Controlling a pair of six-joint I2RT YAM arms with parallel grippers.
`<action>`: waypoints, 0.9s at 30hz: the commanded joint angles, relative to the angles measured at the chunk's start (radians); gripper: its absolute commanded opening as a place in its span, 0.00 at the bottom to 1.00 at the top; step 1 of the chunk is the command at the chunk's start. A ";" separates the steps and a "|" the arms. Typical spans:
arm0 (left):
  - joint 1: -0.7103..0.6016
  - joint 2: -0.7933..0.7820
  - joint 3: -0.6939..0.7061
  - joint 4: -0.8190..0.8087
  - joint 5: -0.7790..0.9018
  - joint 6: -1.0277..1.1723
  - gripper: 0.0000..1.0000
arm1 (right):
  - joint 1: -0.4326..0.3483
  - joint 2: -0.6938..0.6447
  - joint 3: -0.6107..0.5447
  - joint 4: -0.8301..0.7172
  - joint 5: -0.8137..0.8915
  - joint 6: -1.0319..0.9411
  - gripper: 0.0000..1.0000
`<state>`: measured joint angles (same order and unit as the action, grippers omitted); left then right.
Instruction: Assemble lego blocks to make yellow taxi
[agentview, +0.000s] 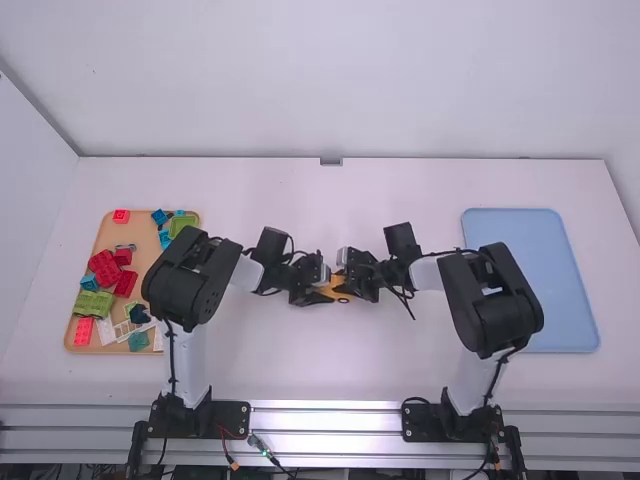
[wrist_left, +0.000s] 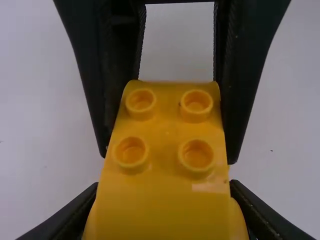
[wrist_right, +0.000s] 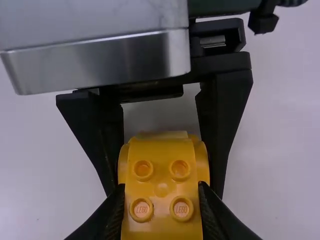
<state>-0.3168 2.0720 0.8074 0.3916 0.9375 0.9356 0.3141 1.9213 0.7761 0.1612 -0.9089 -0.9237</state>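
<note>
Lego blocks (agentview: 103, 267) in block tray (agentview: 145, 240), left on the table (agentview: 300, 360), second tray (agentview: 565, 290) at far right, Lego assembly (wrist_left: 162, 131) between left gripper (agentview: 322, 294) and right gripper (agentview: 350, 287)

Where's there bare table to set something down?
Free: the white table beyond the left gripper and right gripper, and nearer than them; the blue rectangular tray looks bare too. Crowded: the brick-laden orange tray and the middle, where both grippers hold yellow bricks.

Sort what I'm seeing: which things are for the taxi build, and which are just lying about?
For the build:
- yellow blocks, held by both grippers
- left gripper
- right gripper

Lying about:
- tan tray at the left
- red blocks and green blocks on it
- blue tray at the right
</note>
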 joint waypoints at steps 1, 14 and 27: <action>-0.024 0.006 0.003 -0.013 0.018 -0.023 0.14 | 0.021 0.074 -0.014 -0.020 0.257 0.052 0.00; -0.024 0.006 0.003 -0.008 0.014 -0.024 0.13 | 0.062 0.074 -0.010 -0.018 0.372 0.068 0.00; -0.024 0.006 0.003 -0.010 0.014 -0.024 0.11 | 0.039 0.054 -0.011 -0.006 0.280 0.060 0.03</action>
<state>-0.3058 2.0720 0.8124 0.3939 0.9257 0.9314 0.3466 1.9079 0.7860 0.1719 -0.8291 -0.9230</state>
